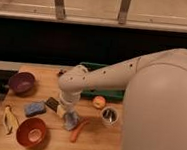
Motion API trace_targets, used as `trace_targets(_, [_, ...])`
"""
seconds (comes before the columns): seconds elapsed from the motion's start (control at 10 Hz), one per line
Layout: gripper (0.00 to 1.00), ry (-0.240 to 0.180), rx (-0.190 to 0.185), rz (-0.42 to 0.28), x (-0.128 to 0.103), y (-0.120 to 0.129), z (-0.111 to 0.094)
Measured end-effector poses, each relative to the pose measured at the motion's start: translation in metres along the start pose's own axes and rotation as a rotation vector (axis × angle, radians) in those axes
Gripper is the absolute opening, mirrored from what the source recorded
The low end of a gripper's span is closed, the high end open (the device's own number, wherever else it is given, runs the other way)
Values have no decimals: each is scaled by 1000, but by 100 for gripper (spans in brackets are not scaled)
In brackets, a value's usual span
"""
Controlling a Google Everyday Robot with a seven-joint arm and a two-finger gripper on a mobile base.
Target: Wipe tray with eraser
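The green tray (pixel 110 96) lies at the back of the wooden table, mostly hidden behind my arm; only its front wall and a bit of its far rim show. The eraser (pixel 51 104), a small flat black block, is held in my gripper above the table, in front of and to the left of the tray. My gripper (pixel 71 121) points down at the table, well above the tabletop. A small pale fingertip of my gripper shows at the eraser.
A light blue sponge block (pixel 34 108) lies left of the eraser. A purple bowl (pixel 22 82) is at the back left, a red bowl (pixel 31 132) at the front left, with a banana (pixel 9 119) beside it. An orange fruit (pixel 99 102), a cup (pixel 109 115) and a red carrot-like piece (pixel 80 129) lie right of the gripper.
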Motion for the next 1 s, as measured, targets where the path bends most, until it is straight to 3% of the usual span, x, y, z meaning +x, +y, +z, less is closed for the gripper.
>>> trace_targets(0.4, [0,21,-6,181,16,-72,-26])
trace_targets(0.6, [0,22,0,289,43,-108,-59])
trace_targets(0.7, [0,12,0,321,53,-121,-73])
trace_targets(0.9, [0,-51,-12,378,79,-143,-108])
trace_targets(1.0, [0,-62,-16,381,81,-144,-112])
